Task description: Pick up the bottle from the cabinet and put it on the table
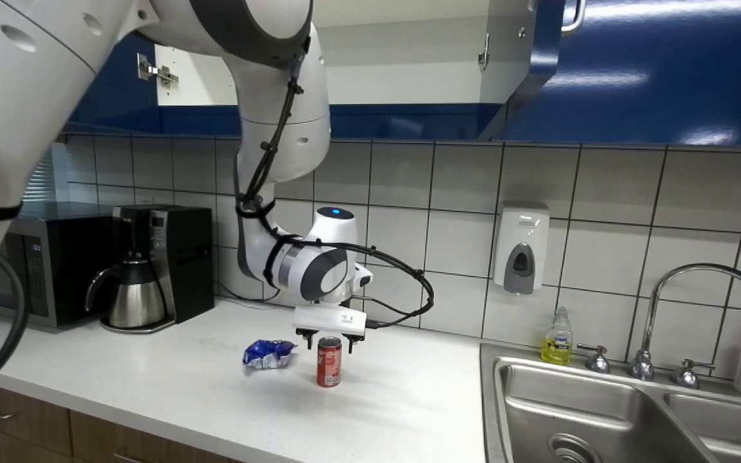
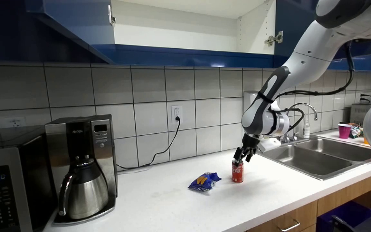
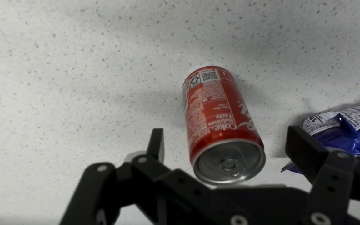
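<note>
A slim red metal can (image 3: 220, 115) stands upright on a long white countertop (image 1: 184, 360), near the middle of the frame in an exterior view and just right of centre in the wrist view. Its curved side carries fine white print, and its round silvery lid sits inside a raised rim. The black jointed gripper (image 3: 228, 142) is spread wide at the can's upper end; in the wrist view its blocky fingers (image 3: 157, 145) show one to each side, with speckled countertop visible between either finger and the can. Just beside the can, apart from it, lies a crumpled blue-and-silver wrapper (image 2: 204, 182), creased and shiny, cut off by the right edge of the wrist view. Across the top of both exterior views runs a glossy dark blue cabinet (image 2: 185, 56), its doors swung back from a matte white interior. At the left of both exterior views stands a rounded steel coffee pot (image 2: 87, 191). A satiny steel sink (image 1: 491, 392) with rounded corners fills the lower right of an exterior view. Behind, square pale tiles (image 1: 460, 238) form a dark-jointed grid.
</note>
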Tool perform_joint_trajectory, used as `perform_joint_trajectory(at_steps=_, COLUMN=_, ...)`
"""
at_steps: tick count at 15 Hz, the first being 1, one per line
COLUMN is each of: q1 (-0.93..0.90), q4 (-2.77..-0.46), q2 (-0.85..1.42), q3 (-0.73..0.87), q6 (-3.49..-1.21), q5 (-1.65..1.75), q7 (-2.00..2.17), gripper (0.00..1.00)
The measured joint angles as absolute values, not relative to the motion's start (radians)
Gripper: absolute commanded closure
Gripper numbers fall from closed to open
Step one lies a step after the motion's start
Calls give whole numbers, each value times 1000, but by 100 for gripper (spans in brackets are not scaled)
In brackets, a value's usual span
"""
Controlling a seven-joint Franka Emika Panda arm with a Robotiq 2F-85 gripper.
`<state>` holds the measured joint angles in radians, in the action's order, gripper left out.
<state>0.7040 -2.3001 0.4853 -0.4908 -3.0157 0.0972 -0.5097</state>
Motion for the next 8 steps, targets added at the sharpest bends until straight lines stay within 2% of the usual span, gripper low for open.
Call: perform_joint_trajectory(at_steps=8, q1=677, q4=-2324, q2=326, q3=-502, q6=-2839, q5=-61, q7=-555, gripper=0)
